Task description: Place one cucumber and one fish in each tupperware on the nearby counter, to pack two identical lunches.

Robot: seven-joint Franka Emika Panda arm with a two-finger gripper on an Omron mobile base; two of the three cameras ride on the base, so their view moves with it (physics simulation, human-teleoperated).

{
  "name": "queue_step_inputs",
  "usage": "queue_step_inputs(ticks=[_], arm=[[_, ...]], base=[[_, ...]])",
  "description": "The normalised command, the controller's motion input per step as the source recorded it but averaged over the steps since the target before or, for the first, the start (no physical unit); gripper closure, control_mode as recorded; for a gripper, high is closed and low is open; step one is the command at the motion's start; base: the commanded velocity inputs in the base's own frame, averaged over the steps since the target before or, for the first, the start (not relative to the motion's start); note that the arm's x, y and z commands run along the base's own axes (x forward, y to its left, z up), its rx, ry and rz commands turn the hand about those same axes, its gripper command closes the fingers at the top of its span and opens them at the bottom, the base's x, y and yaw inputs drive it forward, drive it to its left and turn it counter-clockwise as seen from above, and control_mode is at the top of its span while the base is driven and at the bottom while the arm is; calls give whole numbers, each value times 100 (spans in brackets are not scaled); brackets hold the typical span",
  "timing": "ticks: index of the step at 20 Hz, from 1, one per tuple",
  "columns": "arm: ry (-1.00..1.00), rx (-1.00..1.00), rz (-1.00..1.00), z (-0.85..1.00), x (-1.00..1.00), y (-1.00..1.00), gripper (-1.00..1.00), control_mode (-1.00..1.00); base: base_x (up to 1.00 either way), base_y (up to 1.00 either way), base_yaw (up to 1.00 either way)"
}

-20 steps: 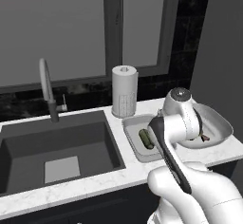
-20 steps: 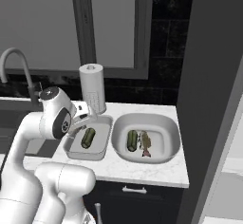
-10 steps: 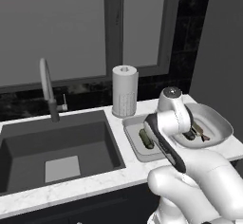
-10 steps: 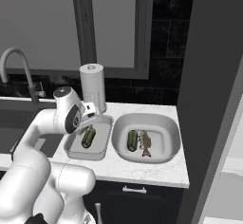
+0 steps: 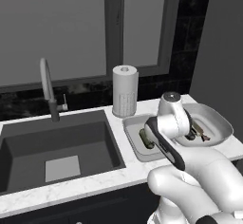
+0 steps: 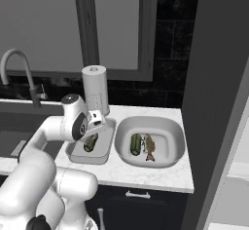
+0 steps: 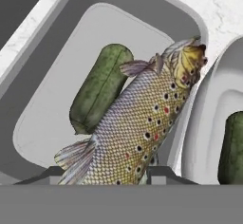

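Gripper [image 7: 124,173] clamped on speckled brown fish [image 7: 137,128], which we see hanging over the narrow rectangular light-grey tray [image 7: 61,76]. Dark-green cucumber [image 7: 100,88] lies inside that tray. Beside that tray, wider rounded grey dish [image 6: 168,132] holds another cucumber [image 6: 135,144] and fish [image 6: 149,147].

The counter [image 6: 146,173] is a white marble-look worktop with grey veining, running below a window and a dark backsplash; a dark sink basin [image 5: 57,147] is sunk into its left part, with a curved faucet [image 5: 47,88] rising at the basin's back edge; a paper towel roll [image 6: 95,90] stands upright on the counter near the back, just behind the narrow tray [image 6: 80,152]; that shallow light-grey rectangular tray lies flat on the counter just right of the sink; the wider dish [image 6: 168,126], with rounded flared rim, lies beside the tray on its right, their rims close together or touching; dark cabinet fronts with a silver handle [image 6: 137,195] sit under the front edge.
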Motion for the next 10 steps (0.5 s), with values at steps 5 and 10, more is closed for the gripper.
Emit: queue_step_inputs(ticks=[5,10], arm=[[0,0,0,-31,0,0,100,-100],[0,0,0,-26,0,0,100,-100]], base=[[0,0,0],[0,0,0]])
